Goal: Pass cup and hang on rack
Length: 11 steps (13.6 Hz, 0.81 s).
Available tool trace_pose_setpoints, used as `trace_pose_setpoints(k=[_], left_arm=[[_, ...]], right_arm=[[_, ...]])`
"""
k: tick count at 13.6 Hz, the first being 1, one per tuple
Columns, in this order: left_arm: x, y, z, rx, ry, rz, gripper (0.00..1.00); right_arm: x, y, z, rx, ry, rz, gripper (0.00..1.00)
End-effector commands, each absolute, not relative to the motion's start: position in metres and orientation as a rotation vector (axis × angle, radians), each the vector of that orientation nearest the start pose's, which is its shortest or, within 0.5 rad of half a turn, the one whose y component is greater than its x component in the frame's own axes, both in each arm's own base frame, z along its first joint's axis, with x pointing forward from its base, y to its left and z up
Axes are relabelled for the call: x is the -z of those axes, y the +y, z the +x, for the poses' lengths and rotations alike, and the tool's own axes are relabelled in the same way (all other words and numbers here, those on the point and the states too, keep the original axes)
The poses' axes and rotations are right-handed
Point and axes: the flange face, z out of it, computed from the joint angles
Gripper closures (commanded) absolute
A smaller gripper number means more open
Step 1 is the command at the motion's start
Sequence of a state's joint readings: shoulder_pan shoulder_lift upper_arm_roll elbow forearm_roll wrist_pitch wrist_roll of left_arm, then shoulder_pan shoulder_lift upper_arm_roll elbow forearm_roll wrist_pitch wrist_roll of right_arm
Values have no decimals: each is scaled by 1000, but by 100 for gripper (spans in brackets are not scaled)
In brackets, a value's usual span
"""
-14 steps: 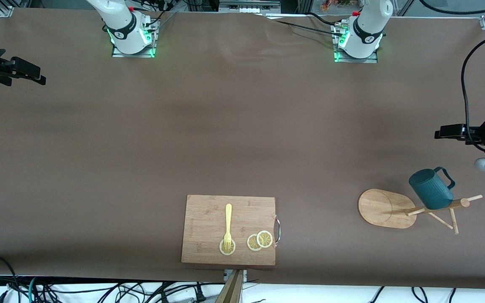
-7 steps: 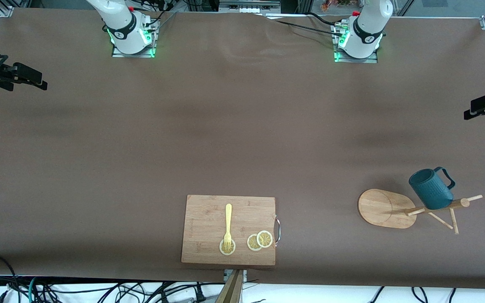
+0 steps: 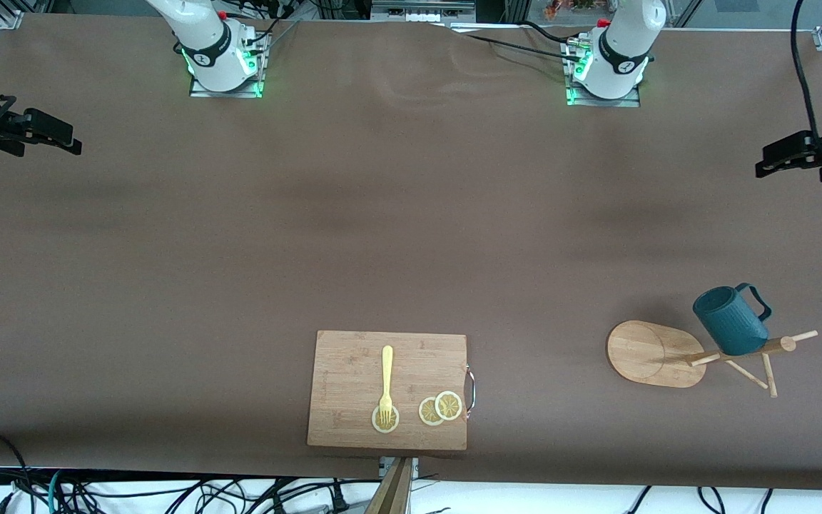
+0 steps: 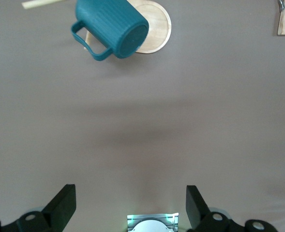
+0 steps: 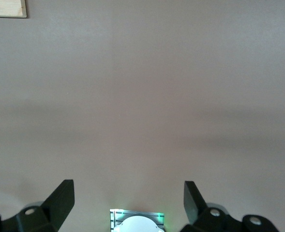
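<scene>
Judging from how things lie, the job looks finished or all but finished: the cup point(image 3: 729, 320) hangs tilted on the rack point(image 3: 696, 353), its handle pointing away from the front camera and its bottom angled toward the rack's flat oval base. The rack stands on the worktop point(image 3: 411, 235) toward the left arm's end, fairly near the front camera. In the left wrist view the cup point(image 4: 112, 27) shows clearly off the surface, carried by a thin peg, with the base seen past it. Which peg bears the load, and how deeply the handle is seated on it, I cannot tell.

What is left, as far as I can judge, is only for the arms to settle clear; no pass or hanging step appears outstanding.

The left gripper point(image 3: 782, 158) is up over bare worktop at the left arm's end, well apart from the cup, its jaws wide apart and holding nothing; the left wrist view shows only bare surface between the fingers point(image 4: 65, 205). The right gripper point(image 3: 51, 135) waits over the right arm's end, likewise spread wide and empty.

A cutting board point(image 3: 388, 389) with a fork point(image 3: 386, 382) and lemon slices point(image 3: 440, 407) lies untouched near the front camera.
</scene>
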State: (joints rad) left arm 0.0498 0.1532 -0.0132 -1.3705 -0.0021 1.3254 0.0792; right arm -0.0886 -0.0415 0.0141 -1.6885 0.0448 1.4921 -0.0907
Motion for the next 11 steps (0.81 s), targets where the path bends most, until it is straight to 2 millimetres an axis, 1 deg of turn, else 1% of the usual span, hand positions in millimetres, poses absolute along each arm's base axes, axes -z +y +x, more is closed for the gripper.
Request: trace_pose_setpoints(k=[1, 3, 5, 6, 7, 8, 11], left_arm=[[-613, 13, 570, -311, 71, -3083, 0], [-619, 13, 564, -299, 64, -3086, 0], [-617, 13, 561, -302, 66, -3089, 0], [-616, 13, 561, -307, 66, -3089, 0], [-614, 12, 563, -311, 68, -3088, 0], [-613, 13, 565, -314, 66, -3088, 0], [-609, 17, 568, -324, 56, -3088, 0]], right_arm=[[-586, -31, 527, -230, -33, -3063, 0], [-590, -31, 525, -225, -34, -3063, 0], [-600, -30, 520, -236, -34, -3061, 0], [-597, -26, 520, -253, -45, -3059, 0], [-593, -14, 524, -256, -79, -3064, 0], [-591, -12, 527, -248, -86, -3062, 0], [-589, -10, 525, -276, -91, -3059, 0]])
